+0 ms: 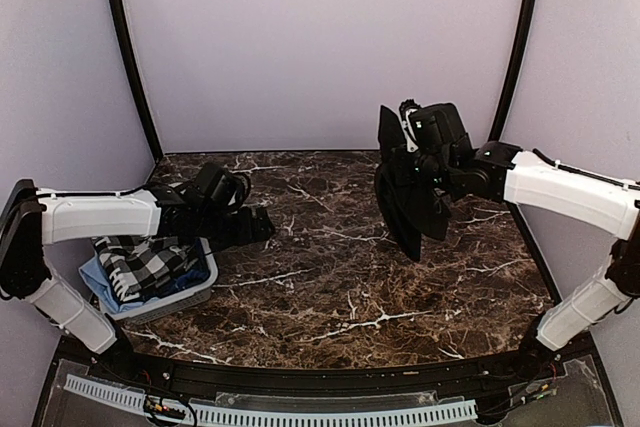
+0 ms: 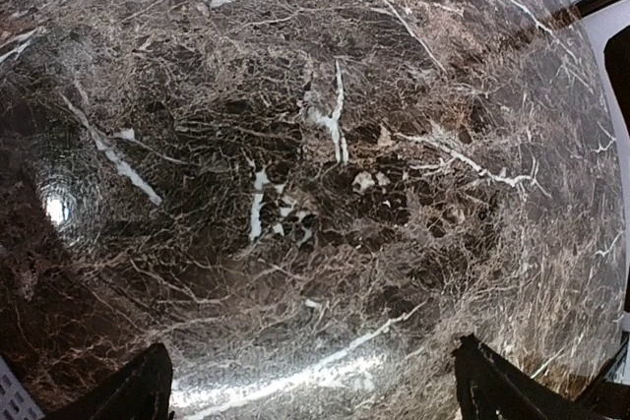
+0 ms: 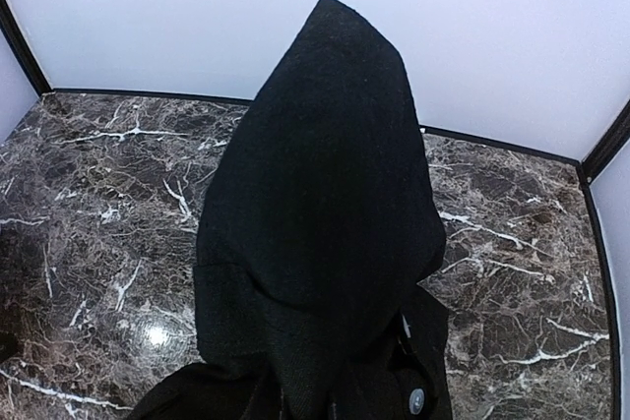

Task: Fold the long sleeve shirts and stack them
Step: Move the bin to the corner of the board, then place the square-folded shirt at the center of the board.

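the black long sleeve shirt (image 1: 408, 212) hangs in the air over the far right part of the marble table (image 1: 330, 292), bunched into a narrow drape with its lower edge clear of the surface. a pale button (image 3: 416, 401) shows near the pinch. the right gripper (image 1: 408, 152) has its fingers pressed together on a fold at the top of the cloth, though the fabric hides the tips themselves.

the risk i see is that so small a bite on a hanging garment may slip and drop it in a heap. lowered as it hangs, it would likely land crumpled with the sleeves tucked under, which would make folding harder.

the left gripper (image 1: 258, 225), fingers (image 2: 148, 386) spread wide and holding nothing, hovers low over bare marble beside the white basket (image 1: 207, 287). it is well apart from the shirt, so it cannot help spread it from there. the basket holds a checked garment (image 1: 150, 259) and blue cloth (image 1: 95, 282).
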Tool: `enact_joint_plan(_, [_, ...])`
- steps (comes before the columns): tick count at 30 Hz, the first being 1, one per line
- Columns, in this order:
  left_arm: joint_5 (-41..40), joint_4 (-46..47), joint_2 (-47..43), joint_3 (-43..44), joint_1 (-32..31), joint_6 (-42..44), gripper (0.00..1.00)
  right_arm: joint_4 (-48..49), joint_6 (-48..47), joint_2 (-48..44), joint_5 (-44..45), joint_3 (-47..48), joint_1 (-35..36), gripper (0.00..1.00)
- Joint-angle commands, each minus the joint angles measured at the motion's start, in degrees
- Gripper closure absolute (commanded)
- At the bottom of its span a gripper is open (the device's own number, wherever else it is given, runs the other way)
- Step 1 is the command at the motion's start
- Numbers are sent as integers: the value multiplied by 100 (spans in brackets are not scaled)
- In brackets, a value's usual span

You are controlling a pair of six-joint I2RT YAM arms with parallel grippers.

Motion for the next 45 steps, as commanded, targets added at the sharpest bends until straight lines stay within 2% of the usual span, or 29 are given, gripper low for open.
enact_joint_plan(1, [-399, -499, -323, -569, -17, -552, 1, 335, 77, 41, -9, -67, -27, 100])
enact_joint_plan(5, [-1111, -1174, -1028, -1111, 20, -861, 1, 318, 86, 60, 23, -150, -27, 100])
enact_joint_plan(8, [-1357, -1533, -1566, -1364, 96, -930, 1, 297, 109, 98, 36, -213, -27, 100])
enact_joint_plan(14, [-996, -1037, -1695, -1094, 130, -377, 1, 222, 188, 356, -214, -253, -19, 100])
enact_joint_plan(16, [-764, -771, -1599, -881, 117, -145, 1, 206, 156, 587, -585, -172, -19, 98])
enact_joint_plan(19, [-394, -398, -1427, -483, 83, 273, 1, 105, 87, 1091, -1261, 192, 26, 55])
enact_joint_plan(21, [-179, -199, -1214, -191, 56, 506, 1, 10, 35, 1315, -1425, 401, 91, 34])
enact_joint_plan(23, [-40, -114, -955, 113, -11, 712, 1, -79, 32, 1364, -1375, 466, 96, 22])
enact_joint_plan(25, [45, -19, -705, 357, -123, 891, 1, -115, 61, 1249, -1220, 309, 61, 17])
enact_joint_plan(32, [352, 318, 97, 975, -555, 1270, 1, -45, 710, 417, -1443, -1280, -375, 23])
enact_joint_plan(39, [732, 402, 735, 1491, -819, 1414, 1, 1002, 1312, 14, -2668, -2568, -888, 42])
enact_joint_plan(45, [850, 434, 991, 1670, -946, 1423, 1, 2036, 1705, 197, -3808, -3105, -1450, 42])
